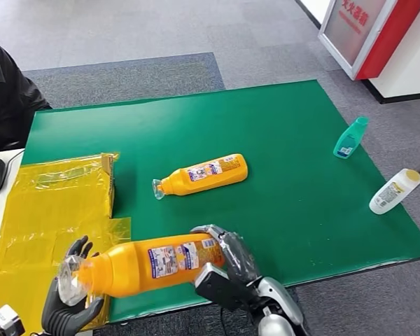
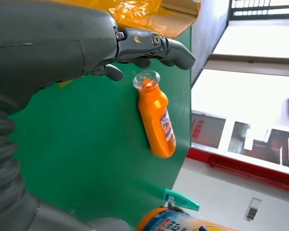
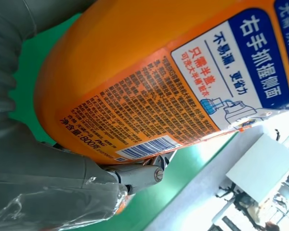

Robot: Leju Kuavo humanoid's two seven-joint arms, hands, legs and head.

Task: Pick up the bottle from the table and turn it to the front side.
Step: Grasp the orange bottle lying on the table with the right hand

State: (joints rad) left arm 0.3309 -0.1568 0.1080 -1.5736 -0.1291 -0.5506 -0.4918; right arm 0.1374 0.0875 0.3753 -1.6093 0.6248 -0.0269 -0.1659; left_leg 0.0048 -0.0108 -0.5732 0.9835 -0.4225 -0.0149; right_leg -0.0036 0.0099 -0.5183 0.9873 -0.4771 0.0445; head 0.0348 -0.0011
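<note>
Over green table (image 1: 282,133), right hand (image 1: 230,260) grips orange bottle (image 1: 150,264); left hand (image 1: 68,301) spread.

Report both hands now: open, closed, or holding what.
Left hand: open, fingers spread at the cap end of the orange bottle; contact cannot be told.
Right hand: holding that bottle at its base.

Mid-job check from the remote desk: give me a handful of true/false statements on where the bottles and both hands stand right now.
1. The right hand grips the base end of the held orange bottle. True.
2. The left hand is at that bottle's cap end. True.
3. The second orange bottle stands upright on the green mat. False: it lies on its side.
4. The teal bottle sits on the yellow bag. False: it lies at the mat's far right edge.
</note>
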